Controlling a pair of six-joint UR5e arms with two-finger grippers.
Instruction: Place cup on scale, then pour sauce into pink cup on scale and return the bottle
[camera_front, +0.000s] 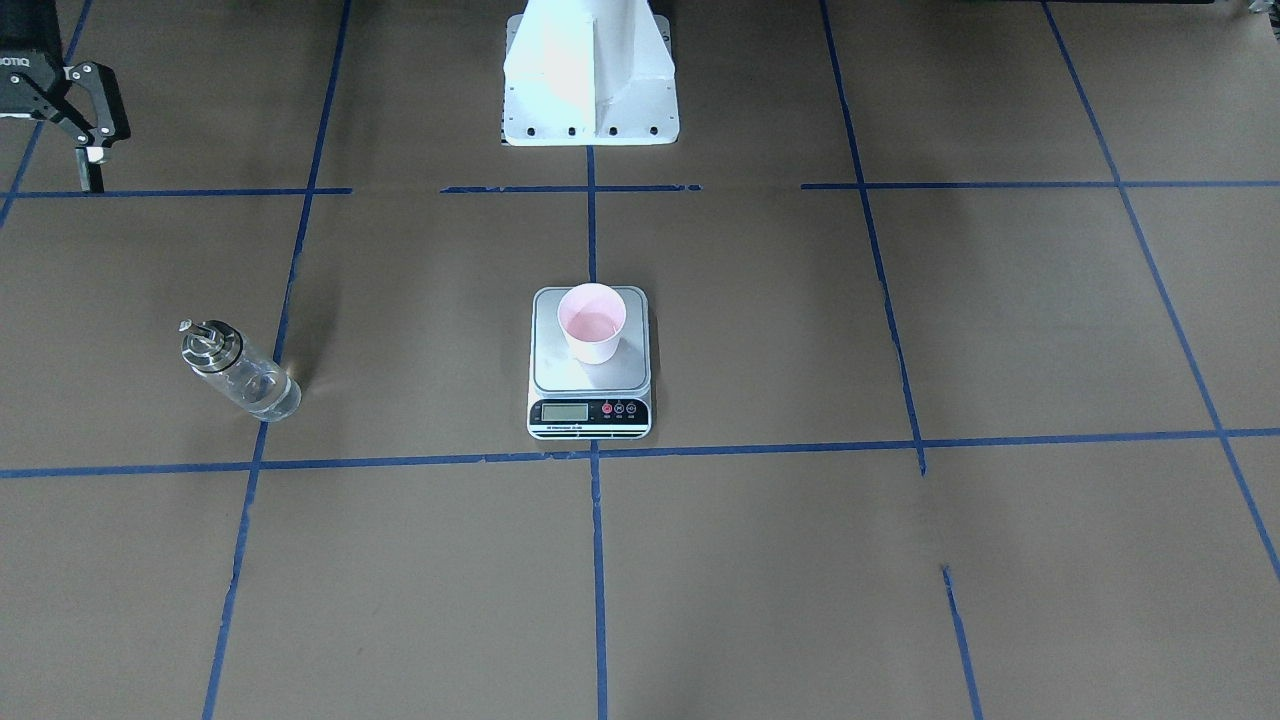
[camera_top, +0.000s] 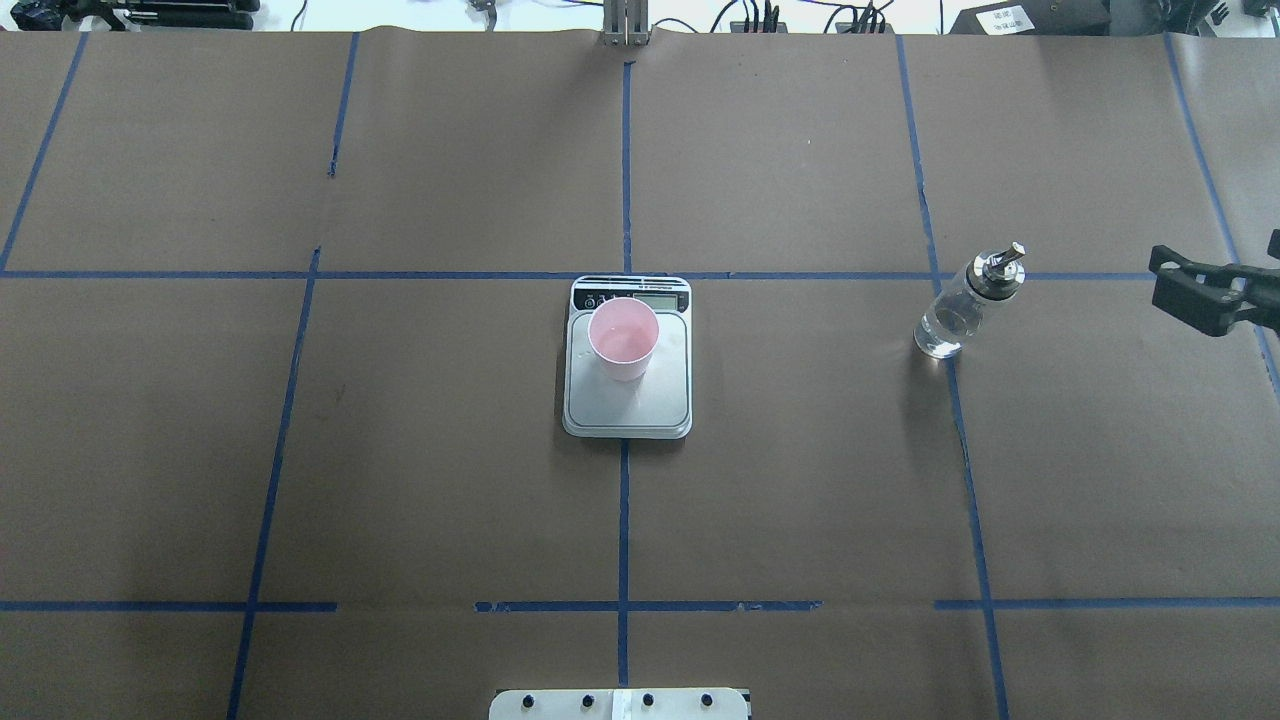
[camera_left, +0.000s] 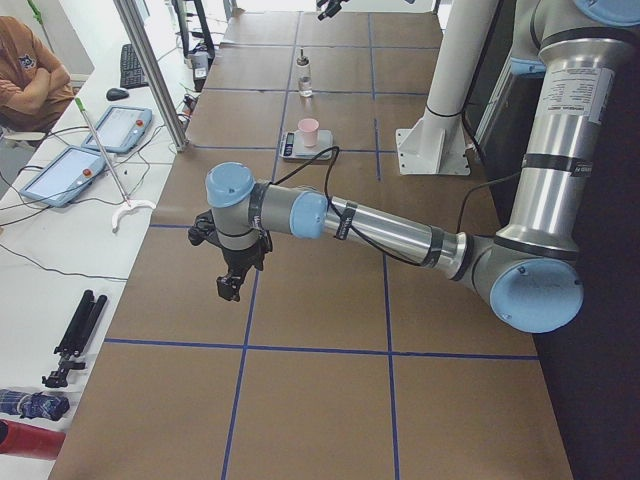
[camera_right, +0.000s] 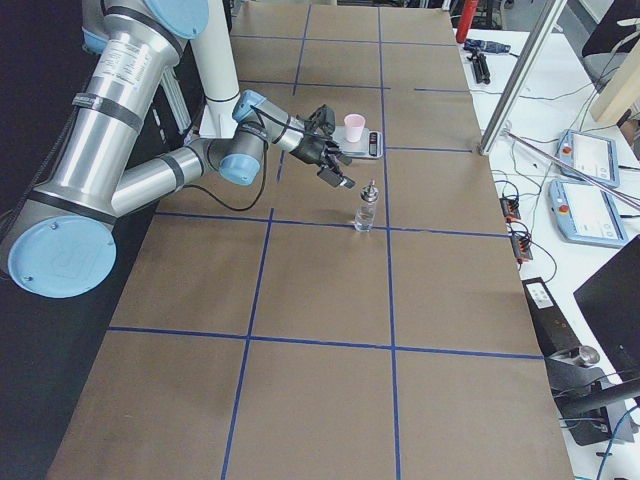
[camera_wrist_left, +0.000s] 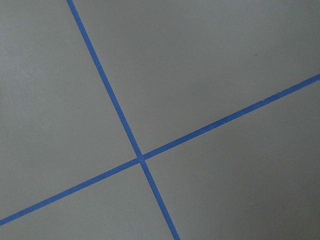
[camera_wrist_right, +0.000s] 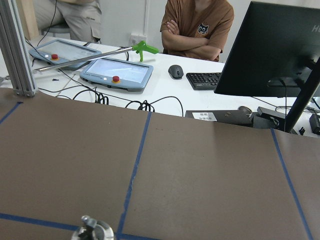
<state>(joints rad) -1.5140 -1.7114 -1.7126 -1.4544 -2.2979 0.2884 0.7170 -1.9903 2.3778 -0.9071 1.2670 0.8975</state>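
Closest to my right wrist camera, at its bottom edge, is the metal spout of the bottle (camera_wrist_right: 95, 230). It sits below my fingers, not between them. From overhead, the bottle stands upright on the table (camera_top: 400, 450) on a blue tape line (camera_top: 965, 450), on my right side and well apart from the scale (camera_top: 628, 405). A little clear sauce (camera_top: 938, 338) shows in its base. My right gripper (camera_top: 1160, 272) hangs near it, further out to my right. Its jaws are spread, hold nothing, and do not touch the glass.

The cup (camera_top: 623, 340) stands upright on the scale's steel plate, toward the display end, at the middle of the table.

My left gripper (camera_left: 230, 285) hangs high over bare table, far from the scale. Its jaws are apart. Its wrist camera sees only crossing tape lines.
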